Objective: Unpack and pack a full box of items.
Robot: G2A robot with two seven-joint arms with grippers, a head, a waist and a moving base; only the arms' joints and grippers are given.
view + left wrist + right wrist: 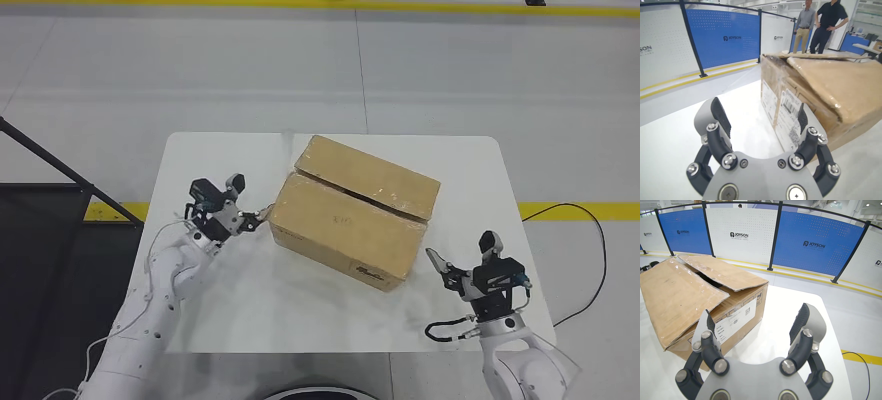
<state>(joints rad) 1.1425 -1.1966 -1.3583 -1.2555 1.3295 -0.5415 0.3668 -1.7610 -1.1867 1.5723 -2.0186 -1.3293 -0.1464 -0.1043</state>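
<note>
Top view shows you the cardboard box (355, 212) at the middle of the white table (250, 300), set at an angle, with its two top flaps folded down. Your left gripper (250, 198) hangs just beside the box's left end, jaws apart. Your right gripper (463, 252) sits near the right end, jaws also apart. Left wrist view gives you the labelled end face (772, 102) close ahead of the spread fingers, with buckled, taped flaps above it. Right wrist view shows you those flaps slightly raised, with a dark gap (702, 274) between them.
</note>
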